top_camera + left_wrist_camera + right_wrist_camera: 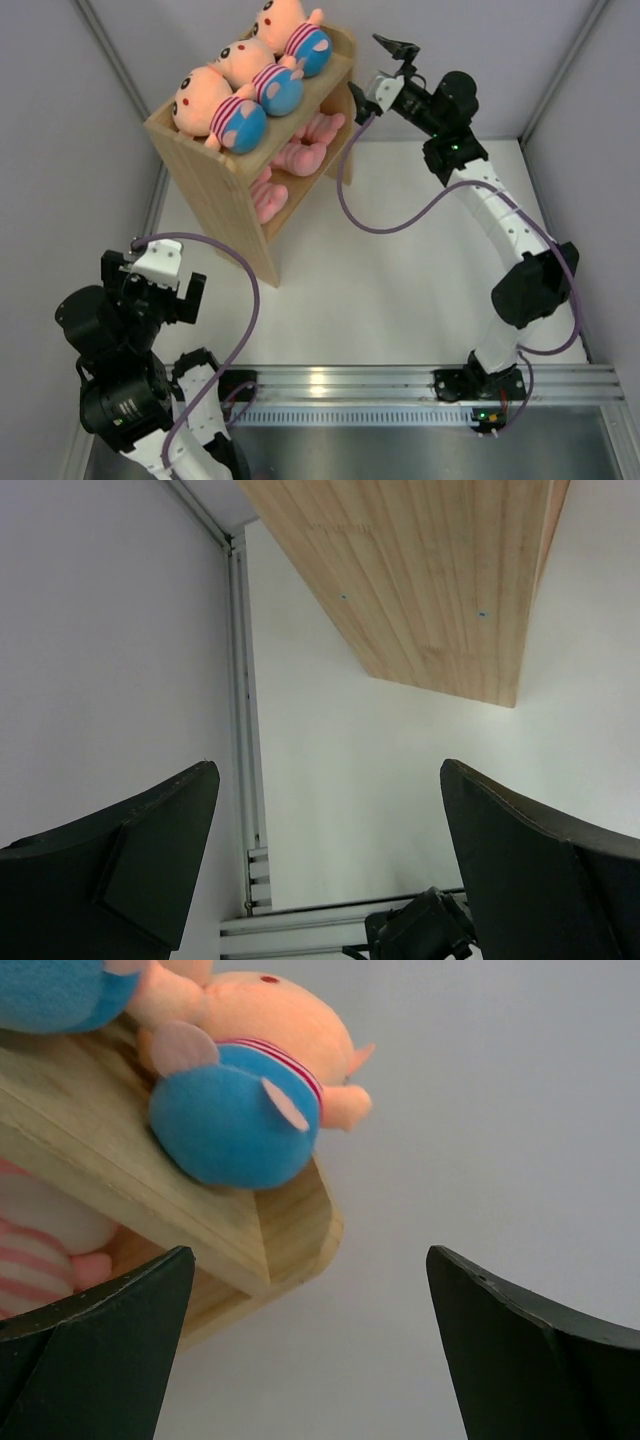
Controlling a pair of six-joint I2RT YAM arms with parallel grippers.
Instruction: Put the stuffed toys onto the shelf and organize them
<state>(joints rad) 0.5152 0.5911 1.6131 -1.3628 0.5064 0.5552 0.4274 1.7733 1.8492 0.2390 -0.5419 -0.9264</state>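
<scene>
The shelf (228,200) sits just left of your right gripper (378,72), its far end close beside the fingers, and well ahead of your left gripper (165,265). Its long axis runs diagonally, from near the left gripper out to the right gripper. The open face is turned toward the right arm's side. In the left wrist view you only get a solid side panel (430,580).

Three peach toys (255,72) lie in a row on the top board, evenly spaced along that axis. Each one lies crosswise to the shelf, head to the closed back, blue shorts to the open front. The last one in the row is nearest the right gripper, up and to its left in the right wrist view (240,1110).

The pink toys (305,145) are on the inner board, below the peach row, with legs poking out the open front. There are at least two; an exact count is hard to get.

No toy shows anywhere off the shelf, so placing looks done. What may be left is neatening, since the pink ones hang out unevenly.

The right gripper is spread wide with nothing between the fingers, and so is the left gripper.
</scene>
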